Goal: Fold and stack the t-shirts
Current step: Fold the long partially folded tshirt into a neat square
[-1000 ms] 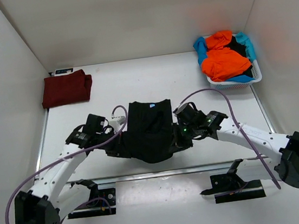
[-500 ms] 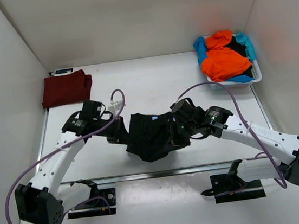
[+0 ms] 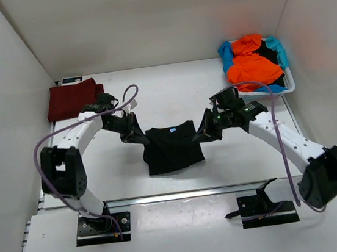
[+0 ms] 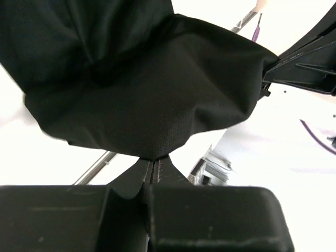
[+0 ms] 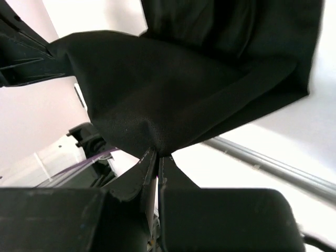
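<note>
A black t-shirt (image 3: 171,147) hangs folded between my two grippers over the middle of the table. My left gripper (image 3: 144,139) is shut on its upper left corner. My right gripper (image 3: 198,137) is shut on its upper right corner. In the left wrist view the black cloth (image 4: 142,94) is pinched at the fingertips. In the right wrist view the cloth (image 5: 173,89) is pinched the same way. A folded dark red t-shirt (image 3: 74,99) lies at the far left. Orange (image 3: 251,70), light blue and black shirts fill the basket.
The white lattice basket (image 3: 286,81) stands at the far right corner. A purple cable loops off each arm. White walls close the table on three sides. A metal rail runs along the near edge (image 3: 177,194).
Both grippers have lifted and carried the black t-shirt away from the near edge. The shirt now hangs as a neater rectangle instead of a bunched heap.
</note>
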Robot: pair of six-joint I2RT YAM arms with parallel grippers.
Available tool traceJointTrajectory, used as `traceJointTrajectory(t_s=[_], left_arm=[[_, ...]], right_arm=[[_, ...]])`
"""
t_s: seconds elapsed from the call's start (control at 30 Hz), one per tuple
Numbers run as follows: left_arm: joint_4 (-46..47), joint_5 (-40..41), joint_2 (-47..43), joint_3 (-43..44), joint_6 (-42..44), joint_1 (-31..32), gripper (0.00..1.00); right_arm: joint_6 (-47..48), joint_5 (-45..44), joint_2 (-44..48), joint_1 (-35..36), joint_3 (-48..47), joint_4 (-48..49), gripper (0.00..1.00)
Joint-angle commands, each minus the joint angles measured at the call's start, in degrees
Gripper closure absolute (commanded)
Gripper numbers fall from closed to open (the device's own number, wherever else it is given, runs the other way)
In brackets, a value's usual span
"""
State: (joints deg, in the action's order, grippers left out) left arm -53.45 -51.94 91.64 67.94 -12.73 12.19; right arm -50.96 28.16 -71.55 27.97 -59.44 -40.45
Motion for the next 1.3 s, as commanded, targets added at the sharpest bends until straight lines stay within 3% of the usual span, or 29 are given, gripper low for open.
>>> traceJointTrajectory(t_s=[0.0, 0.17, 0.37, 0.53, 0.8, 0.93, 1.07, 1.17, 1.27], left_arm=[[0.98, -2.9, 5.19, 4.03, -0.71, -1.11, 1.0], [2.21, -3.25, 12.85, 10.53, -1.94, -2.69, 1.0], [5.36, -4.13, 17.52, 12.04, -4.23, -4.45, 1.0], [7.92, -2.73, 20.77, 13.53, -5.99, -5.68, 1.0], [14.33, -3.43, 21.48, 9.49, -9.77, -8.85, 1.0], [17.15, -2.55, 23.41, 9.84, -10.99, -8.67, 0.99], [18.48, 3.66, 24.11, 10.45, -10.31, -9.63, 0.91], [18.29, 9.21, 24.21, 10.99, -8.02, -10.16, 0.69], [18.12, 12.56, 23.24, 12.82, -6.61, -10.34, 0.44]], right_arm=[[4.99, 7.16, -3.76, -4.74, -0.5, 5.63, 1.0], [9.2, 11.2, -14.38, -10.38, -6.64, 7.75, 1.0], [14.3, 11.57, -28.01, -10.3, -17.63, 3.89, 1.0], [14.22, 10.77, -33.21, -11.88, -22.55, 4.41, 1.0], [15.8, 10.94, -43.74, -12.15, -34.77, 2.48, 1.0], [17.38, 8.76, -50.34, -11.79, -43.11, -2.26, 0.91], [18.61, 8.49, -55.52, -11.44, -49.79, -0.95, 0.75], [18.96, 5.77, -57.91, -11.35, -55.15, -0.6, 0.69], [20.54, 3.93, -60.11, -11.79, -59.99, -2.0, 0.74]])
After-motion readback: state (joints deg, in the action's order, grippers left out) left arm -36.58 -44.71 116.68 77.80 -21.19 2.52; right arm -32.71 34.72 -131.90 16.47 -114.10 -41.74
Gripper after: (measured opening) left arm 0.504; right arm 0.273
